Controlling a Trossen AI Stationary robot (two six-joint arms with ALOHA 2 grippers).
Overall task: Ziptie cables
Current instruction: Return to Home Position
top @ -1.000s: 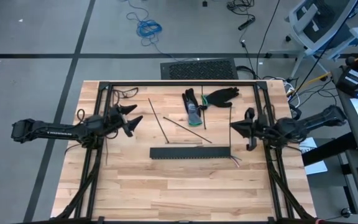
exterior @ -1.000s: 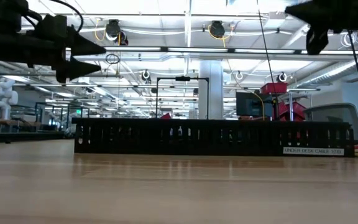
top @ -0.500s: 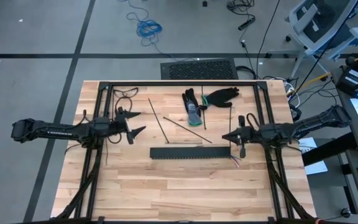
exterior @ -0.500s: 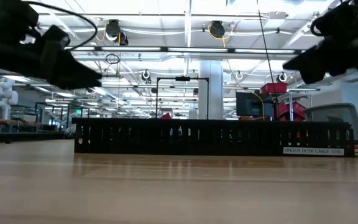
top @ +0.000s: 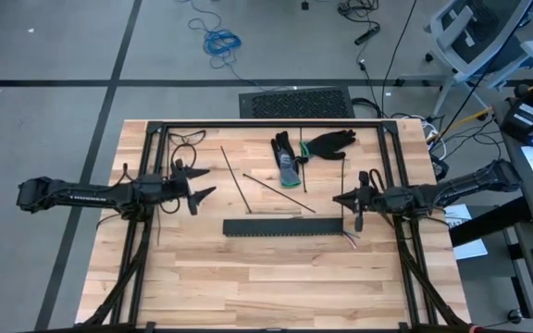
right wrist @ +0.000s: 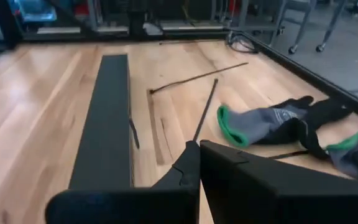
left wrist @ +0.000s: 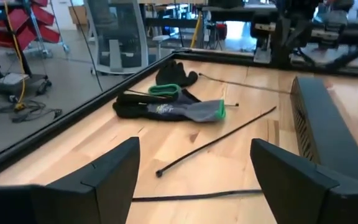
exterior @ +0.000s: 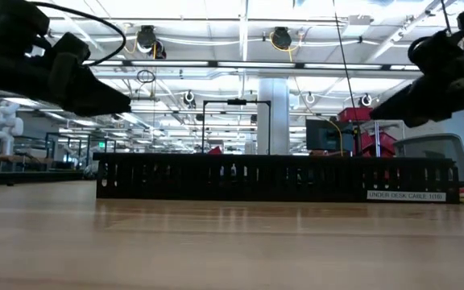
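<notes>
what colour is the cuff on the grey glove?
Green. The cuff of the glove shows best in the right wrist view.

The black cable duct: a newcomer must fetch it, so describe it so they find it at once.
On the wooden table, look at the middle. The black cable duct lies there, a long slotted bar. Unlike the thin zipties and the crumpled gloves nearby, it is broad and box-shaped.
</notes>
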